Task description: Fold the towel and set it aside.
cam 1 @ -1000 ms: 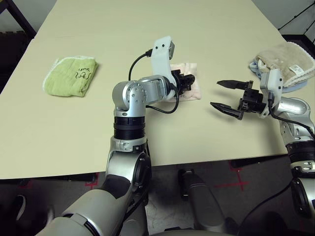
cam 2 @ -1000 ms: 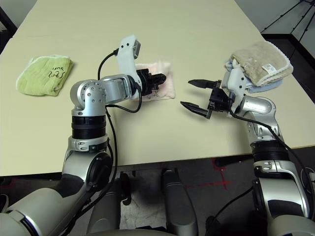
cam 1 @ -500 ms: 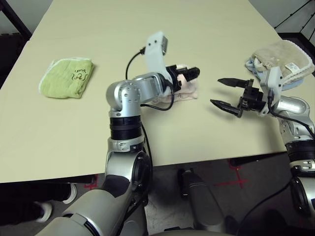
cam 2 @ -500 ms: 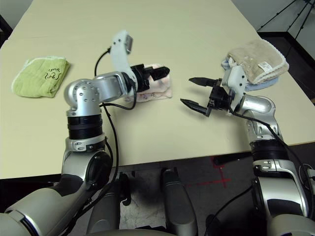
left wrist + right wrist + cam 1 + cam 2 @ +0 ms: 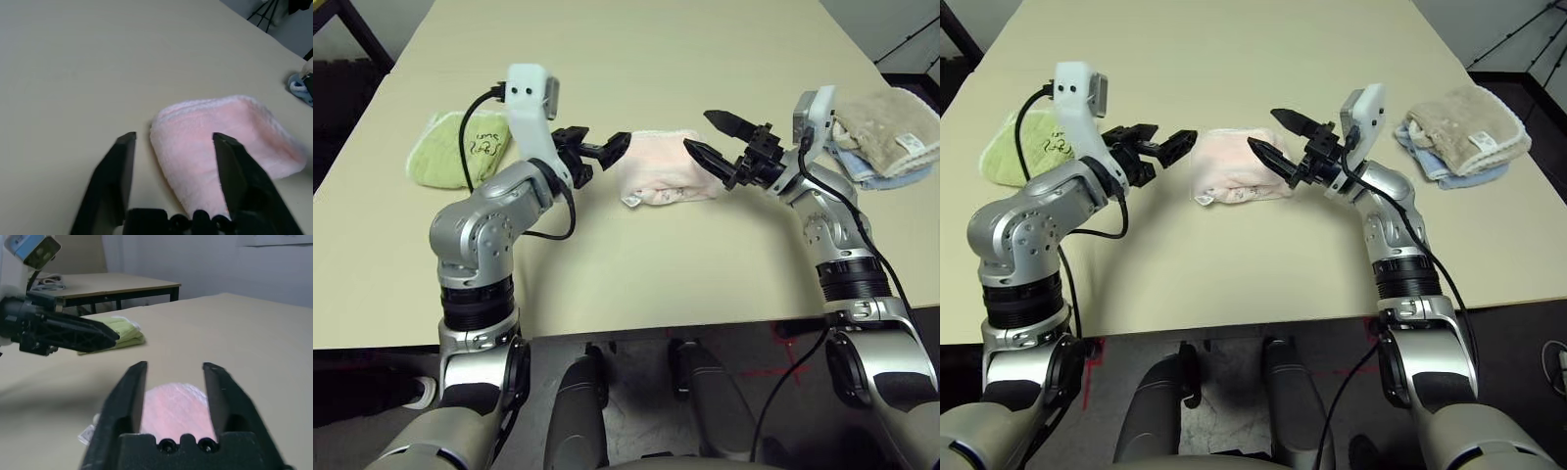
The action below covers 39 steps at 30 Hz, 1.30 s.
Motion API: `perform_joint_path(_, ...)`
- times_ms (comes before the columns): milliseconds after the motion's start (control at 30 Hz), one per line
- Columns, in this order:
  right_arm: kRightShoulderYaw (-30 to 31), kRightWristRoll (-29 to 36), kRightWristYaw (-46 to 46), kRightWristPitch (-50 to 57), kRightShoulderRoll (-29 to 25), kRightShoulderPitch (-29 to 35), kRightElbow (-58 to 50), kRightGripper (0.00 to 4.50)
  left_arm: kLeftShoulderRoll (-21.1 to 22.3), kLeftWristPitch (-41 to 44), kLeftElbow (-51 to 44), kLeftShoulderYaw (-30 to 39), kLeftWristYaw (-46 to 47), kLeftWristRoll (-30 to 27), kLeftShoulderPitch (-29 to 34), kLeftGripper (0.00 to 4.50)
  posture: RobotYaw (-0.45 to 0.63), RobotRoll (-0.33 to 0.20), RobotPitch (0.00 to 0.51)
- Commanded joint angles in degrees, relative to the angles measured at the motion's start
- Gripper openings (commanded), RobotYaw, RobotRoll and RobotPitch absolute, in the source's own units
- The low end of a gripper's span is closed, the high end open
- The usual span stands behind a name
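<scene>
While parted, left hand (image 5: 597, 154), right hand (image 5: 713, 137) flank towel (image 5: 661, 174), unheld

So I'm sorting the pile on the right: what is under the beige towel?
A blue towel lies under the beige towel, its edge poking out at the near side. The rest of it is covered.

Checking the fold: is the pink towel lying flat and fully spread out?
No, the pink towel lies folded into a thick bundle on the table.
</scene>
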Motion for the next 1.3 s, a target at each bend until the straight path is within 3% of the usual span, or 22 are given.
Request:
perform_joint_path(33,1.08,-0.28,0.58,-0.48,0.44,-0.02,0.77,1.18,0.69,-1.08,-2.54,-1.84,-0.45,0.75,1.1,1.99,-0.12,0.0,0.213)
perform_joint_path(133,1.23,-0.61,0.34,-0.89,0.76,-0.05,1.12,0.0,1.0,-2.29,-2.21,-2.35,-0.5,1.51,1.54,0.77,-0.12,0.0,0.212)
perform_joint_path(200,1.3,-0.66,0.4,-1.09,0.72,0.11,1.25,0.0,1.05,-3.03,-1.96,-2.89,-1.18,1.58,1.69,0.02,-0.13,0.0,0.212)
perform_joint_path(600,2.88,-3.7,-1.86,-3.08,1.86,-1.11,5.46,0.0,-0.17,-7.22,2.11,-6.93,-2.52,4.16,0.86,0.02,-0.14,0.0,0.223)
perform_joint_path(867,6.81,-10.74,-2.84,-5.09,0.15,-0.33,11.55,0.0,-5.88,-13.37,10.25,-11.34,-2.92,7.0,-2.62,0.02,-0.14,0.0,0.232)
perform_joint_path(1300,6.45,-13.69,-5.23,-6.01,-4.21,1.66,13.35,0.0,-6.85,-11.17,6.9,-13.4,-5.23,6.24,0.47,0.02,-0.16,0.0,0.243)
